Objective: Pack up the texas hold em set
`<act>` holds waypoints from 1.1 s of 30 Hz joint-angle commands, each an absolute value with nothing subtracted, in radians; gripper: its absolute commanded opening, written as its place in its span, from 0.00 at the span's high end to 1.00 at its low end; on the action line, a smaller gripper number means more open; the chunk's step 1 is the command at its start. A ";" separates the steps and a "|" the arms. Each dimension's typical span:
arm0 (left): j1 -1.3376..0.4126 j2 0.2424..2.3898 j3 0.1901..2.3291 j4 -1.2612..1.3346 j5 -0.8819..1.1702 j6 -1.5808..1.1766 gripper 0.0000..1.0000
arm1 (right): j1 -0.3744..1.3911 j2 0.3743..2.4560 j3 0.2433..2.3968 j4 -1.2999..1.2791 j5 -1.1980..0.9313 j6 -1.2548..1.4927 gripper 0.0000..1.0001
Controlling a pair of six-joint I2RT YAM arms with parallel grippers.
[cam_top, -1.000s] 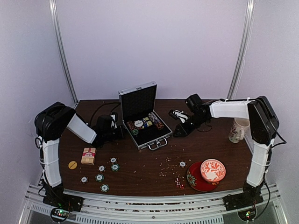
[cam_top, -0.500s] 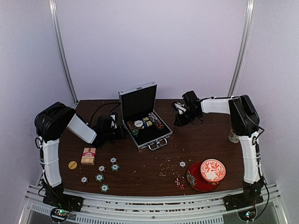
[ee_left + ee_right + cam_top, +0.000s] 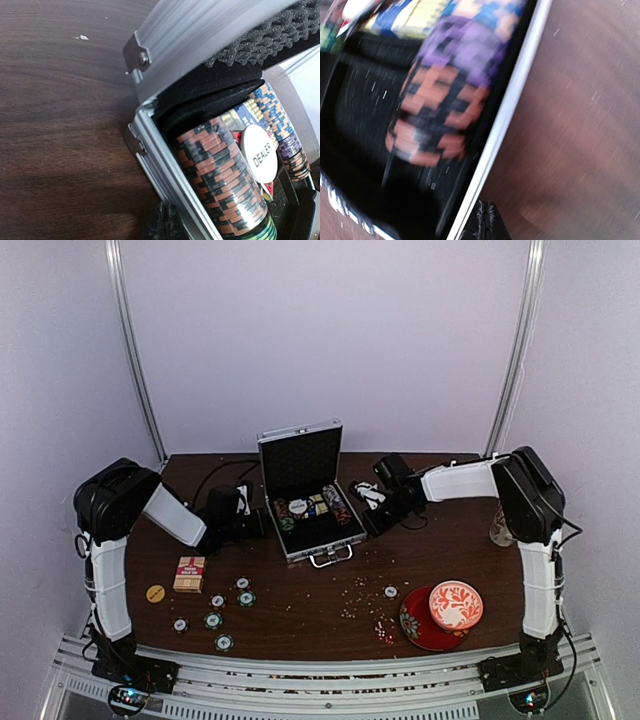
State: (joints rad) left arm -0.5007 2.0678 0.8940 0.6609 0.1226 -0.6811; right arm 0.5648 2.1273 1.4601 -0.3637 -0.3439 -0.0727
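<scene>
Grippers on either side of the open briefcase [image 3: 312,510]
We see the left gripper [image 3: 246,502] and right gripper [image 3: 366,502] both pinched closed, holding nothing, just beside the case walls. Stacked chips [image 3: 220,185] sit inside, while loose chips [image 3: 213,620] and the card box [image 3: 189,573] lie on the table [image 3: 300,585].

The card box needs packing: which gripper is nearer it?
Left. The left gripper sits at the left side of the case, just beyond the card box; the right gripper is across the case.
</scene>
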 commanded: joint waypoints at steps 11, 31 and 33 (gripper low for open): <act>-0.573 2.069 0.858 0.758 0.305 -0.637 0.98 | 0.699 1.995 1.300 -0.341 -0.442 -0.131 0.96; -0.656 1.907 0.755 0.714 0.230 -0.641 1.00 | 0.732 1.915 1.255 -0.380 -0.394 -0.167 0.96; -0.672 1.885 0.755 0.696 0.214 -0.636 1.00 | 0.726 1.898 1.240 -0.388 -0.380 -0.184 0.95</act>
State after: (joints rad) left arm -0.5816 1.9556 0.7513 0.6670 0.1246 -0.6392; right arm 0.7395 1.9648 1.2568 -0.4335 -0.3695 -0.1501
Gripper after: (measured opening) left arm 0.004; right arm 0.043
